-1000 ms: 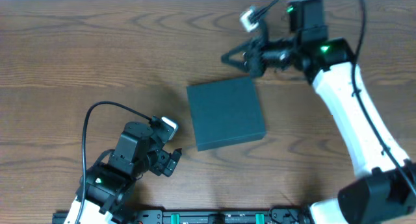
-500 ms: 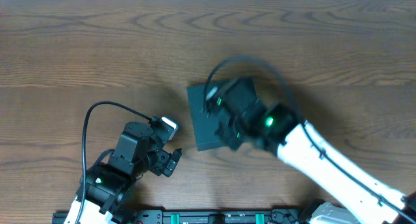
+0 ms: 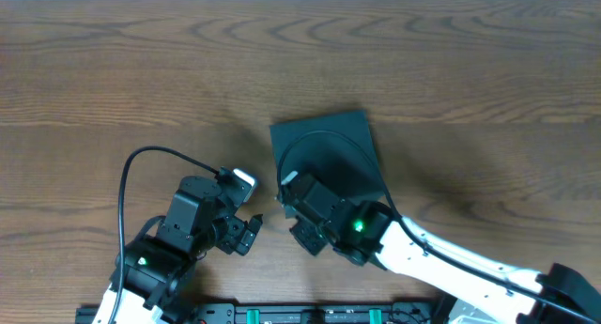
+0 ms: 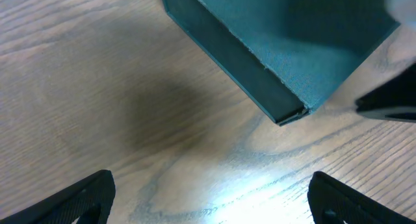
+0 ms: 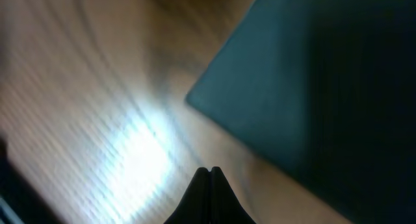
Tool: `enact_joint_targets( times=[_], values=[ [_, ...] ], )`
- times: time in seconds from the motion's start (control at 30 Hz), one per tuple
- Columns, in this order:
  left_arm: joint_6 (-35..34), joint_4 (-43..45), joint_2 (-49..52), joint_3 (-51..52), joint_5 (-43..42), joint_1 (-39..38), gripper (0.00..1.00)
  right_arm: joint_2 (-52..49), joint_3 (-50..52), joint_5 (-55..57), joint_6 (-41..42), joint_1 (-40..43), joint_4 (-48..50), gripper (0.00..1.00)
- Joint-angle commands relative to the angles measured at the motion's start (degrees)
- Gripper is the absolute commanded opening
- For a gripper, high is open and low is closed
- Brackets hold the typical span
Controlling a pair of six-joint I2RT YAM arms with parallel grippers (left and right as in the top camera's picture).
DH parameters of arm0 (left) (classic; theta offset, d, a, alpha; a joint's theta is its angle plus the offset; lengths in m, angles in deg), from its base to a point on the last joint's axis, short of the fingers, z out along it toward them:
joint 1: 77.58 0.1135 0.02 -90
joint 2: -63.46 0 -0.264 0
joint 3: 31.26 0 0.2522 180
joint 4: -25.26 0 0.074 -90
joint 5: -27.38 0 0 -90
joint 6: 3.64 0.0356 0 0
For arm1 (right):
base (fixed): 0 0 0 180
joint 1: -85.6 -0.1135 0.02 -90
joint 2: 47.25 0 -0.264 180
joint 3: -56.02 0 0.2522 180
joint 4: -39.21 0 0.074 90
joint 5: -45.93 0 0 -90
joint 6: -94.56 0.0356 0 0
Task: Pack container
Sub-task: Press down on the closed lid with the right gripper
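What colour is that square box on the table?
Dark teal-green container, clearest in the left wrist view.

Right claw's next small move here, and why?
Probably ease the shut right claw to the near corner edge of the dark teal-green, matte square container to lift its lid: the lid lies flat and closed, and the claw hangs just off that corner.

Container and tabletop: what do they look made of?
The container looks like rigid board wrapped in matte teal-green textured paper or cloth: it shows a fine woven-looking grain in the left wrist view, no gloss, and crisp edges. Moulded plastic is not ruled out. The table looks like wood or wood-look laminate: it has brown grain lines, with a soft sheen where light reflects.
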Motion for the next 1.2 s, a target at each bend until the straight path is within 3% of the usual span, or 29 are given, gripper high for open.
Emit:
enact_joint_targets(
  times=[0.0,0.1,0.4,0.57,1.17],
  values=[
    [-0.31,-0.11,-0.22,0.20,0.22,0.17,0.95,-2.89,0.31,0.72,5.35,1.44,2.08,0.01],
    [-0.31,-0.13,-0.22,0.20,0.22,0.17,0.95,-8.13,0.31,1.88,9.97,2.05,7.63,0.02],
    [-0.31,-0.13,-0.22,0.20,0.22,0.17,0.95,-11.69,0.28,3.96,9.57,8.31,16.50,0.01],
    [-0.31,-0.13,-0.22,0.20,0.22,0.17,0.96,-11.69,0.20,4.57,9.14,14.38,11.87,0.01],
    [-0.31,-0.13,-0.22,0.20,0.22,0.17,0.95,-11.67,-0.33,5.90,2.75,22.21,15.02,0.01]
  ],
)
